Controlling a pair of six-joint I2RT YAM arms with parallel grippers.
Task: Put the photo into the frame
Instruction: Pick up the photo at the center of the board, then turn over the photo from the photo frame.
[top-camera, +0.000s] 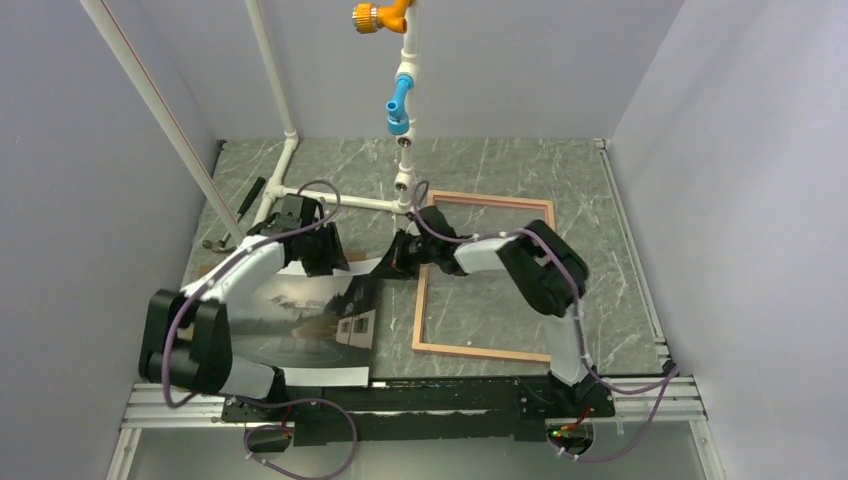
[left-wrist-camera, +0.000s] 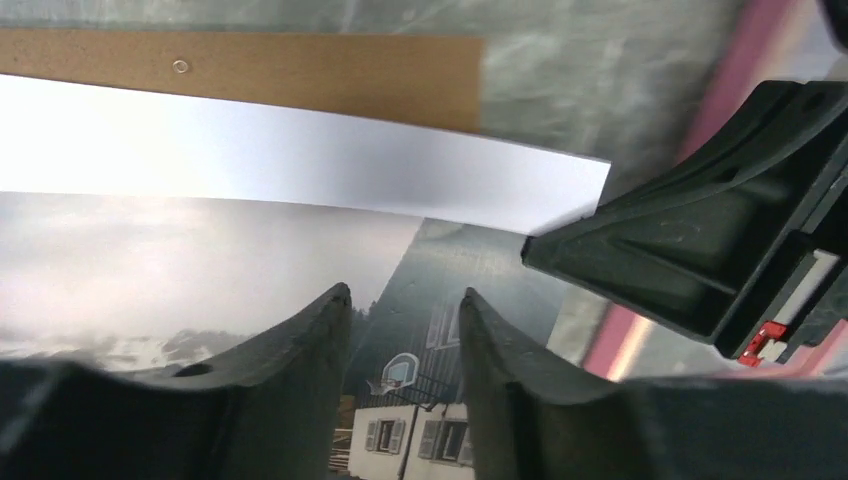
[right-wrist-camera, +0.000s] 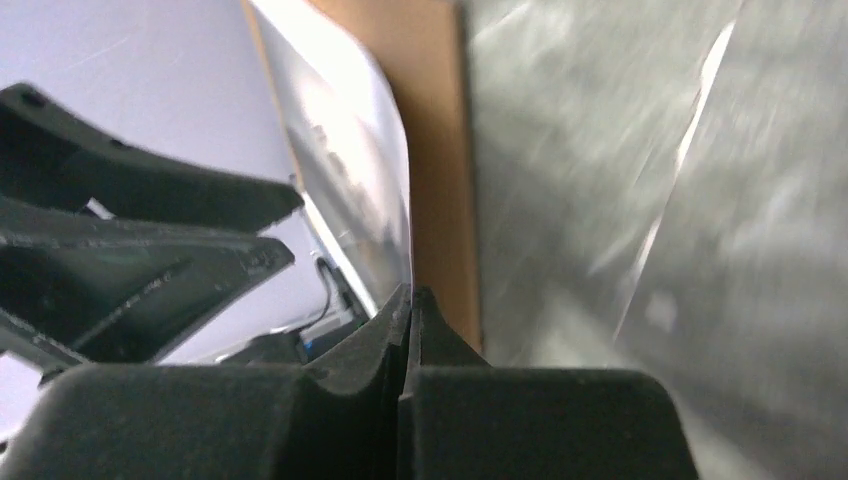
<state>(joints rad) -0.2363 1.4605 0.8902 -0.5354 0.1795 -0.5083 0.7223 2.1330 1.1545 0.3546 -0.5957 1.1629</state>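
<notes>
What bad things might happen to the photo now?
1. The right hand pinches the photo near one corner and the sheet bows, so a pull might crease it.
2. The left hand is open above it, holding nothing, so the photo may swing or slip.
3. Both hands sit close together and might bump.

Left side crowded, far-right corner open.
On the desk, the pipe stand blocks the far-left corner, the photo covers the near-left, the frame lies mid-right.
</notes>
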